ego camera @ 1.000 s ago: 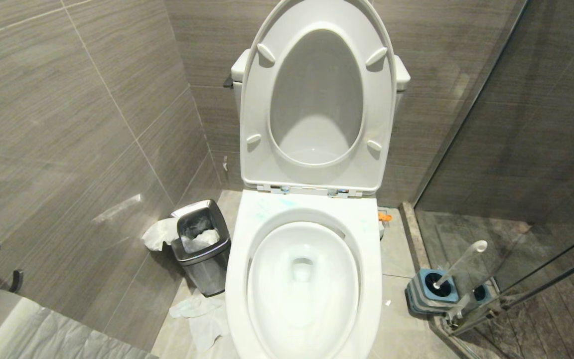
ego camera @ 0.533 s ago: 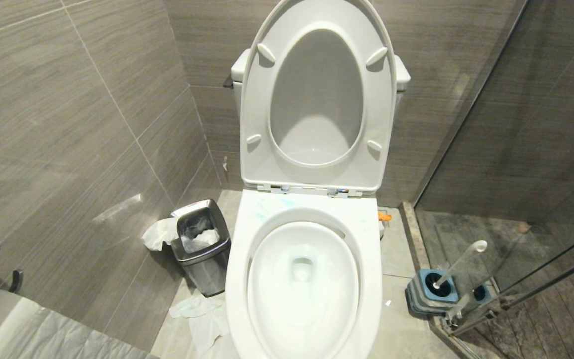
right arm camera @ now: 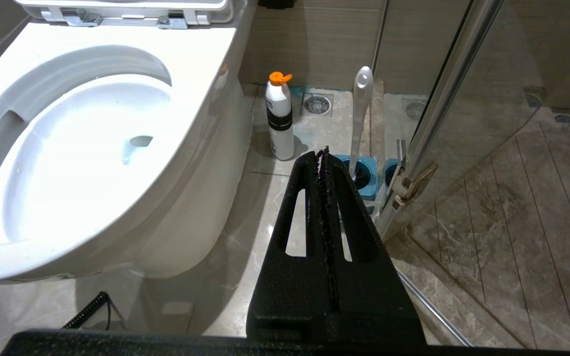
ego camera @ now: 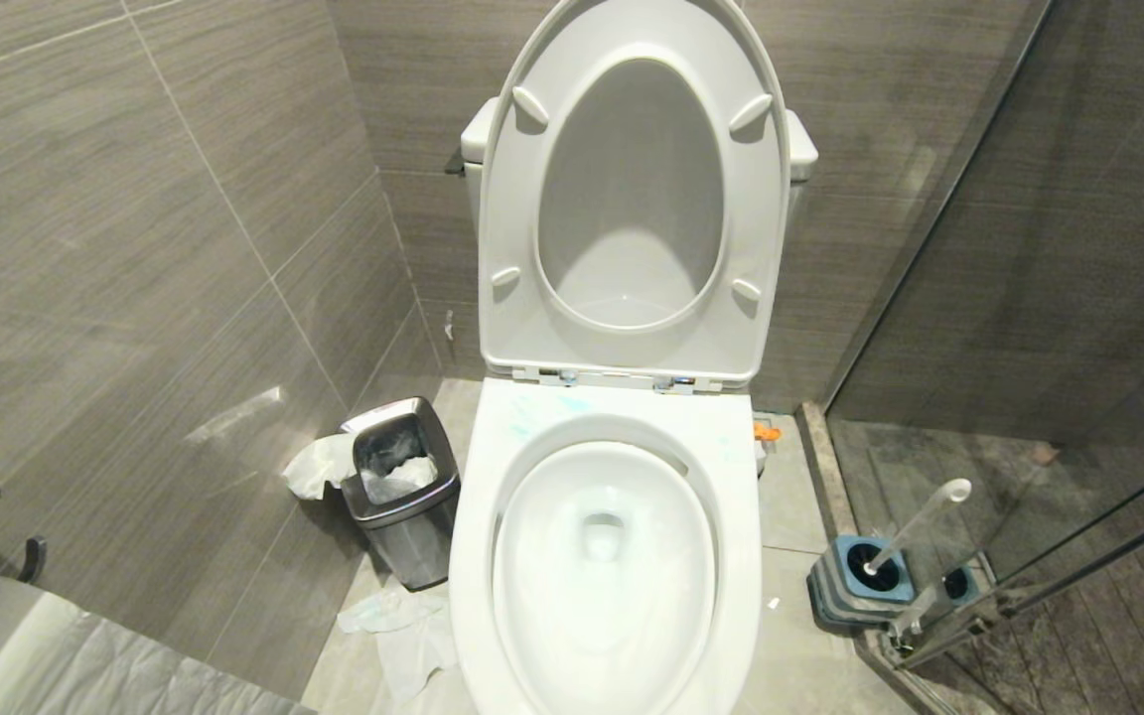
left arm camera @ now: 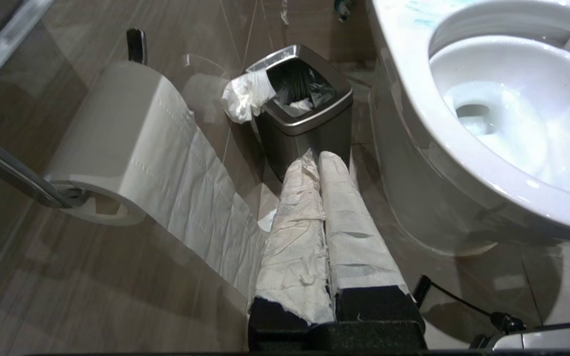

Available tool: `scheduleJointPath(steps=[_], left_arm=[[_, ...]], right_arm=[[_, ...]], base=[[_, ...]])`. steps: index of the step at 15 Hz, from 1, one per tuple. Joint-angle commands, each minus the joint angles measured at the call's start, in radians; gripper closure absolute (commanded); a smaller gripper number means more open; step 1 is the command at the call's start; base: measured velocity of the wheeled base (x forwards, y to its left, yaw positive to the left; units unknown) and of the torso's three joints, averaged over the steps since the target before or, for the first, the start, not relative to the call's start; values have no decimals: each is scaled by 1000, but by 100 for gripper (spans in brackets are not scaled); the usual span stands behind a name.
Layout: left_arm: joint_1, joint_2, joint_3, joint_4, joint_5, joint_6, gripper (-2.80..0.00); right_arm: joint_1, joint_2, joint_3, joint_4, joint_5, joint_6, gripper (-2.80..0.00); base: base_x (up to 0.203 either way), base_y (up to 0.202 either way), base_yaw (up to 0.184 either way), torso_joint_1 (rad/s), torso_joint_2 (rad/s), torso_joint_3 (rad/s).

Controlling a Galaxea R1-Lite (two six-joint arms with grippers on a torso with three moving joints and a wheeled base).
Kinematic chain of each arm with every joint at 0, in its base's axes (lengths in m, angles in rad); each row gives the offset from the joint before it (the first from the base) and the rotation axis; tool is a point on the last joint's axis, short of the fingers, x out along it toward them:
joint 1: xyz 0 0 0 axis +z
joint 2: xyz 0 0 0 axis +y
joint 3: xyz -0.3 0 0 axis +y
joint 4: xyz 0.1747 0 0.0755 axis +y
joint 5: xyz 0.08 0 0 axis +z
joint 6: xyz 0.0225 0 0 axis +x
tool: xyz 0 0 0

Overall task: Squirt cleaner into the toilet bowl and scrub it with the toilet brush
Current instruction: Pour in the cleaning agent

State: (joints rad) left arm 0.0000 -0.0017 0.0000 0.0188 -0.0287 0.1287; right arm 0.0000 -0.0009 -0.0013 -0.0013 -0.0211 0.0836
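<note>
The toilet bowl (ego camera: 622, 409) stands in the middle of the head view with its seat and lid raised. Thin turquoise streaks of cleaner (ego camera: 530, 417) mark the back left of its rim, and the same cleaner streaks (left arm camera: 426, 7) show in the left wrist view. The toilet brush (ego camera: 920, 521) leans in its blue-topped holder (ego camera: 855, 586) on the floor to the toilet's right. My right gripper (right arm camera: 322, 152) hangs shut and empty just short of that brush (right arm camera: 360, 113). My left gripper (left arm camera: 318, 155), its fingers wrapped in white paper, is shut and empty beside the bowl's left flank. Neither arm shows in the head view.
A white bottle with an orange cap (right arm camera: 280, 118) stands on the floor between toilet and brush. A steel waste bin (ego camera: 401, 487) with tissue sits left of the bowl, and loose paper (ego camera: 398, 626) lies before it. A toilet roll (left arm camera: 131, 143) hangs at the left wall. A glass shower door (right arm camera: 443, 99) closes the right.
</note>
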Motion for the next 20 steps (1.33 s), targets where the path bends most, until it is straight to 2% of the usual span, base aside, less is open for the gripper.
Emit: scheduleJointPath(steps=[1,3,8,20], left_arm=[[0,3,-2,3,-5,-3,0],[0,2,0,-3,1,-9,0],[0,3,1,-5,13,-119,0],[0,2,2,-6,26,-124,0]], right_arm=[[0,1,0,0,0,1,0],[0,1,0,0,0,1,0],[0,-1,0,0,0,1,0],[0,1,0,0,0,1,0]], base=[[0,0,0,0,0,0],[0,0,0,0,0,0],[0,0,0,0,0,0],[0,0,0,0,0,0]])
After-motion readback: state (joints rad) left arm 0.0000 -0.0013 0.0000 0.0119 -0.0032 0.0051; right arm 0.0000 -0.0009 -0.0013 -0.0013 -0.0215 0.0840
